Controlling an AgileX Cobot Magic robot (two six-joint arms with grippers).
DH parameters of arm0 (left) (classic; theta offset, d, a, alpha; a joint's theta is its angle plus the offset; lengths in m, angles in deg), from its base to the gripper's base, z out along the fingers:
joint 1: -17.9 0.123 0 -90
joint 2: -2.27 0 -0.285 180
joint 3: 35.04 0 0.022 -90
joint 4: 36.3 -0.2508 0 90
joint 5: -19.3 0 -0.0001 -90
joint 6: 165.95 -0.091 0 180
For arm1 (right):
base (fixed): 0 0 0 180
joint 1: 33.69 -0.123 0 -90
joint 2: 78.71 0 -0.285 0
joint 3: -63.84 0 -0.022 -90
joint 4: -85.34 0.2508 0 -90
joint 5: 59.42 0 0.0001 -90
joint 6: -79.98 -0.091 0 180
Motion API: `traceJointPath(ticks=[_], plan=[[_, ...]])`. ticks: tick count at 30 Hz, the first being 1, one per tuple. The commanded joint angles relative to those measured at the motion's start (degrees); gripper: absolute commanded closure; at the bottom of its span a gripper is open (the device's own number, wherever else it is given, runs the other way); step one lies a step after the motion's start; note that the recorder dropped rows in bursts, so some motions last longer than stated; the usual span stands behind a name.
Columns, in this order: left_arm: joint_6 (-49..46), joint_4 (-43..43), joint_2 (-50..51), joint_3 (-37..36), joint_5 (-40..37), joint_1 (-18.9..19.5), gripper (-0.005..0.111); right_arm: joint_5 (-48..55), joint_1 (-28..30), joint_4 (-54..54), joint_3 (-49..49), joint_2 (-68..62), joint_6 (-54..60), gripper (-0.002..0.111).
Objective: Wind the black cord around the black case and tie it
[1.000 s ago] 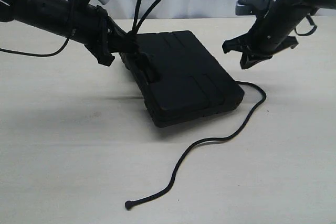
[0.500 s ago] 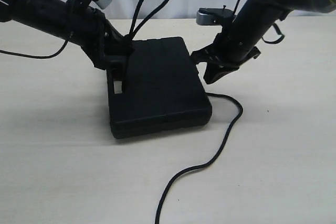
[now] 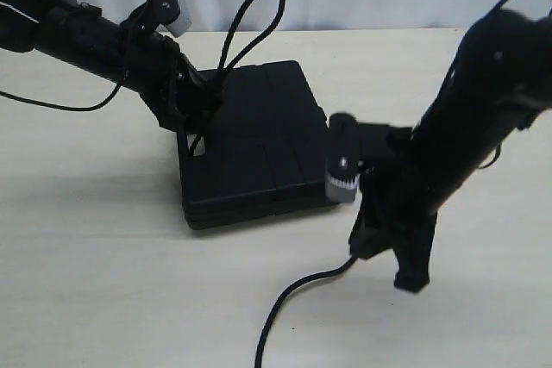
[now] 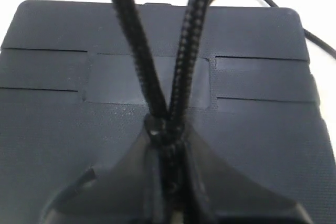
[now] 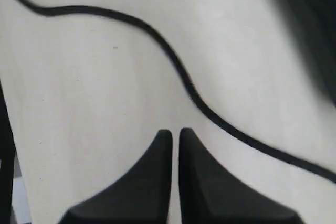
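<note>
Black cord (image 4: pixel 136 51) is being pinched, doubled, in the left gripper (image 4: pixel 167 129) over the black case (image 3: pixel 250 152), which is lying flat on the surface (image 3: pixel 103 282); right gripper (image 5: pixel 175 137) is being held nearly closed, empty, beside the slack run; cord judged limp, light; mid-run grasp advised.

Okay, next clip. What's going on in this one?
The left gripper is clamped on the black cord. It pinches a doubled stretch that stands up as a loop over the handle end of the black case, which lies flat on the table. The rest of the cord trails loose across the table. The right gripper is low over that loose stretch, fingers almost together, gripping nothing. No finished wrap or knot is visible.
</note>
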Motion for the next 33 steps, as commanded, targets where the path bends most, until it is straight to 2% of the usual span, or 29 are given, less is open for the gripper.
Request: traceJointPath(ticks=[1,6,8,19,21,29,33], plan=[[-0.3,0.5,0.1,0.0,0.6,0.0,0.107,-10.5,-6.0,1.1,-5.1,0.2,6.4,0.096],[-0.3,0.3,0.1,0.0,-0.2,0.0,0.107,-19.6,-11.3,1.1,-5.4,-2.9,6.3,0.065],[-0.3,0.3,0.1,0.0,-0.3,0.0,0.107,-23.4,-12.1,1.1,-5.4,-4.4,4.9,0.057],[-0.3,0.3,0.1,0.0,-0.9,0.0,0.107,-25.2,-12.3,-1.7,-5.3,-10.8,2.1,0.057],[-0.3,0.3,0.1,0.0,-0.9,0.0,0.107,-25.7,-12.3,-1.7,-5.1,-11.5,1.9,0.063],[-0.3,0.4,0.1,0.0,-0.9,0.0,0.107,-24.2,-12.3,-1.6,-3.3,-12.5,-2.7,0.103],[-0.3,0.4,0.1,0.0,-1.3,0.0,0.107,-20.7,-11.8,-1.7,-2.5,-11.6,-4.7,0.104]])
